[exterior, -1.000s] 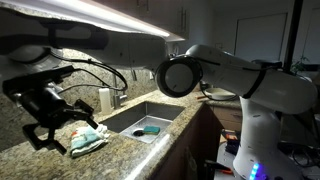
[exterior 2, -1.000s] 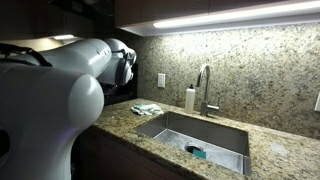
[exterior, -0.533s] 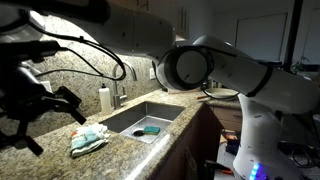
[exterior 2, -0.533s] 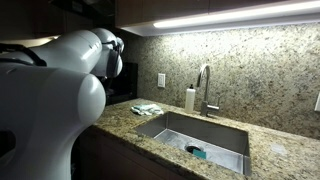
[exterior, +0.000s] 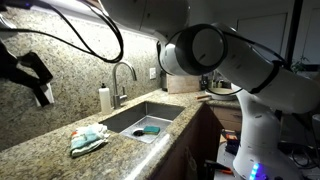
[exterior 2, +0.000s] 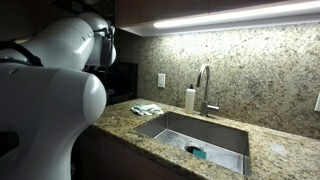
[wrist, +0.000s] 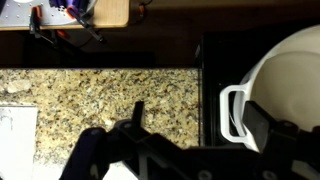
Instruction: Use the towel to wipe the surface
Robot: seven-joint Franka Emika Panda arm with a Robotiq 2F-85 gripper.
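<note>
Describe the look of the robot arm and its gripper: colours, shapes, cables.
The arm has glossy white, rounded segments, with a dark round cap at a joint and a blue light near its base. Black cables loop beside it. The gripper is black and angular.

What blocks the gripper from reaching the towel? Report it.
Probably nothing. The gripper hangs high above the counter, apart from the towel, and nothing stands between them. It looks able to descend onto it.

faucet behind sink | soap bottle beside faucet | blue object in sink | outlet on backsplash
</note>
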